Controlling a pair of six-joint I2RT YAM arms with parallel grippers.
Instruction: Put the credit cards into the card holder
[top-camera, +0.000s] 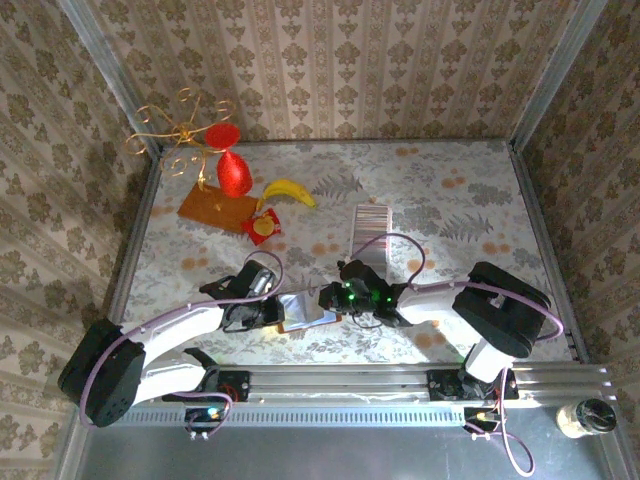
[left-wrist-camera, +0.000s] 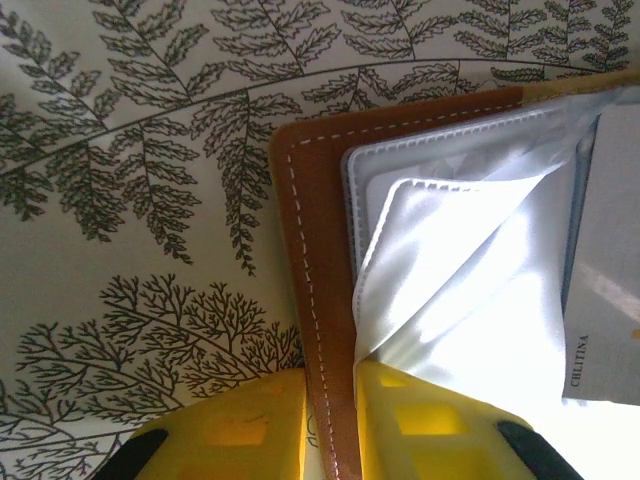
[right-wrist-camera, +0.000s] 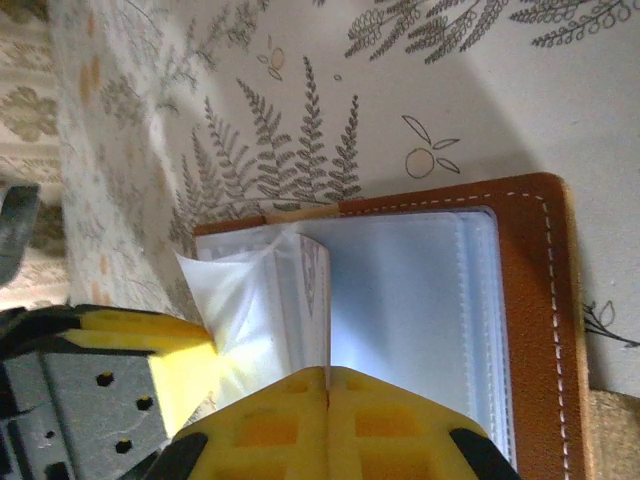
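stitched brown leather card holder (left-wrist-camera: 300, 200), glossy sleeves fanned, pinched by left tool (left-wrist-camera: 330, 410), right tool (right-wrist-camera: 328, 390) holding a card.

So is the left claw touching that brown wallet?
Touching. The left wrist view shows the left gripper pinching the card holder by its leather edge between yellow fingers.

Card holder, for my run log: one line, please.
left claw: clamps card holder cover | right claw: pinches credit card | credit cards: one at sleeve

Floral tabletop (top-camera: 480, 200) lies open right of the striped silver-grey card strip (top-camera: 371, 222); red vase (top-camera: 235, 172), yellow banana (top-camera: 288, 190), orange-brown board (top-camera: 215, 210) crowd far-left.
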